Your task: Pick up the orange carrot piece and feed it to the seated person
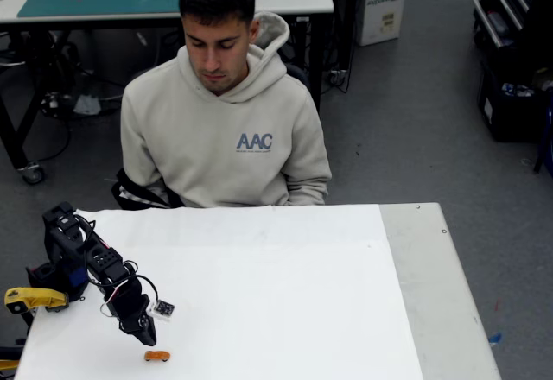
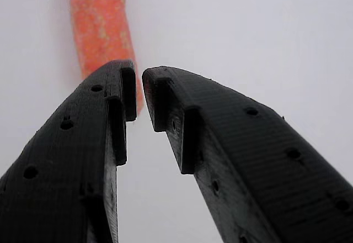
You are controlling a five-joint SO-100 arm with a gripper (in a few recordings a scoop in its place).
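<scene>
The black two-finger gripper (image 2: 139, 91) hung low over the white table (image 1: 285, 294) with its jaws nearly together and holding nothing — the stubby orange carrot piece (image 2: 102, 30) lay lengthwise just beyond the left tip.

A person (image 1: 223, 112) in a beige hoodie with "AAC" on the front sits behind a white table (image 1: 285, 285), head tipped down. At the near left of the table is a black robot arm. It bends down, and its gripper (image 1: 147, 338) points at the tabletop. A tiny orange carrot piece (image 1: 156, 356) lies just beside the gripper's tip. The fingers look almost together, but it is too small to be sure.
</scene>
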